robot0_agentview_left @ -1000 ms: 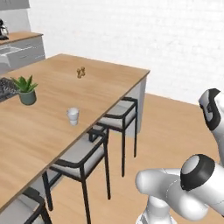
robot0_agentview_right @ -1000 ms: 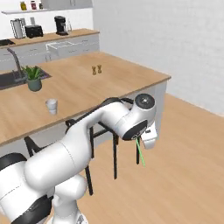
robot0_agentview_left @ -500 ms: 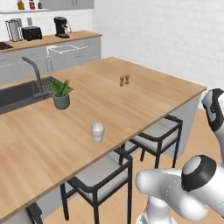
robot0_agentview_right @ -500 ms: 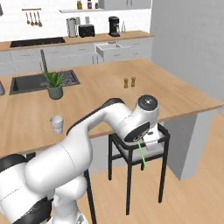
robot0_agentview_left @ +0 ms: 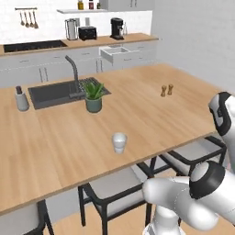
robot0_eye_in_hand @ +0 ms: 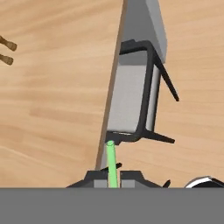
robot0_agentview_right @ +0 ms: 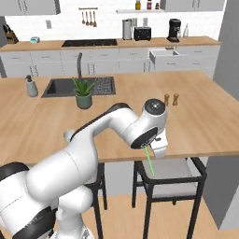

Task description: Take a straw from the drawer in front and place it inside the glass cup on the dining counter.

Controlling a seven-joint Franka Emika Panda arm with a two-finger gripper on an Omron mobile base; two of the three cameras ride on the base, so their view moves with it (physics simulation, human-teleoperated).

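Rendered kitchen, with white cabinets and a wall-side worktop behind a large island. The dining counter [robot0_agentview_left: 151, 114] carries a dark inset sink [robot0_agentview_left: 55, 92] toward its far left corner, a potted plant [robot0_agentview_left: 94, 97] beside the sink, and two small brown shakers [robot0_agentview_left: 166, 90] near its right edge. The glass cup [robot0_agentview_left: 120, 142] stands alone close to the counter's near edge, well apart from the plant. Behind, the drawer [robot0_agentview_left: 118, 53] projects open from the wall-side cabinet run.

The gripper [robot0_agentview_right: 158, 148] hangs just off the counter's near edge, above a dark-framed stool [robot0_agentview_right: 170, 179], with its jaws narrowed onto the straw [robot0_agentview_right: 149, 161]. In the right base view the straw hangs down from the gripper toward the stool; in the hand view it runs straight out between the finger tips, past the counter's edge.

Risks, as judgement. The straw lies above the level of the countertop, but a sideways sweep made too low toward the cup could catch it on the counter's edge and twist it out of the grip. The cup is small and light-looking, so a straw lowered off-centre could strike the rim and tip or push it. A thin straw held at one end may also slip or swing.

No brand, label or writing is legible in any view.
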